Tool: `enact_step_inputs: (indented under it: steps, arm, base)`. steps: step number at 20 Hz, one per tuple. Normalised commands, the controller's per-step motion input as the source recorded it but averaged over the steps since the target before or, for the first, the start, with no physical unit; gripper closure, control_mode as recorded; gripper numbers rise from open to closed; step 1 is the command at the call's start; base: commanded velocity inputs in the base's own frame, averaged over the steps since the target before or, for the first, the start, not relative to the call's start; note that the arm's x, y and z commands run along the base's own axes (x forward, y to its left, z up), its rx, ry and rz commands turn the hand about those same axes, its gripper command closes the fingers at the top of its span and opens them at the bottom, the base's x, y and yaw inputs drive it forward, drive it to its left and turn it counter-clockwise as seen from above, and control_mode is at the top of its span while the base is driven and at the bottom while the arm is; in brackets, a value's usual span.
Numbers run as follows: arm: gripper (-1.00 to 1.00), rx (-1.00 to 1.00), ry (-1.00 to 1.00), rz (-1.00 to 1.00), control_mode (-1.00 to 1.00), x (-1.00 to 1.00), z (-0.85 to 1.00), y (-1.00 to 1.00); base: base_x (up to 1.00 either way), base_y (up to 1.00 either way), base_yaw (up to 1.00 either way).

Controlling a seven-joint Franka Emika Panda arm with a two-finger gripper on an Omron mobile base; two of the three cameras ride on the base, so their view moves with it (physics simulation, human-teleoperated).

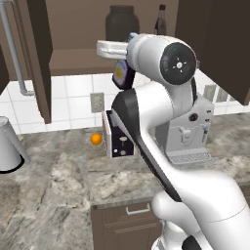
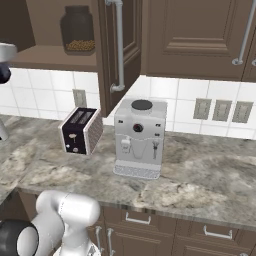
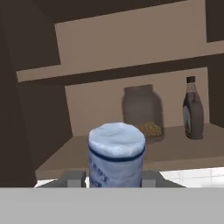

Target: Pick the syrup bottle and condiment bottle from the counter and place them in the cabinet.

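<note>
My gripper (image 3: 115, 180) is shut on the condiment bottle (image 3: 116, 153), a small dark bottle with a blue cap and yellow label (image 1: 121, 73). I hold it in the air in front of the open cabinet (image 1: 73, 61), just below shelf level. The syrup bottle (image 3: 193, 109) stands upright on the right of the cabinet shelf (image 3: 175, 151), and its neck and dark cap (image 1: 161, 18) show behind my arm. The held bottle is apart from the shelf board.
A big dark glass jar (image 3: 141, 112) with yellow grains stands mid-shelf, left of the syrup bottle. On the counter below are a toaster (image 1: 117, 140), an orange (image 1: 96, 139) and a coffee machine (image 2: 139, 137). An open cabinet door (image 1: 36, 58) stands at the left, with a metal pot (image 1: 7, 146) beneath it.
</note>
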Motion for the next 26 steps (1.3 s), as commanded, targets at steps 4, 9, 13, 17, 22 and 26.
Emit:
enact_step_inputs:
  steps: [4, 9, 13, 17, 22, 26]
  arm:
    - [1.00, 0.02, 0.01, -0.01, -1.00, 0.20, 0.33, 0.00]
    - [1.00, 0.02, 0.00, -0.05, -1.00, 0.28, 0.26, 0.00]
    - [1.00, 0.00, 0.00, -0.06, -1.00, 0.36, 0.06, 0.12]
    - [1.00, -0.06, 0.00, -0.05, -1.00, 0.45, -0.03, 0.34]
    - [1.00, -0.03, 0.02, -0.05, -1.00, 0.53, -0.01, 0.19]
    - [1.00, 0.00, 0.03, -0.09, -1.00, 0.63, 0.00, 0.01]
  base:
    - [0.00, 0.00, 0.00]
    - [0.00, 0.00, 0.00]
    - [0.00, 0.00, 0.00]
    - [0.00, 0.00, 0.00]
    - [0.00, 0.00, 0.00]
    - [0.00, 0.00, 0.00]
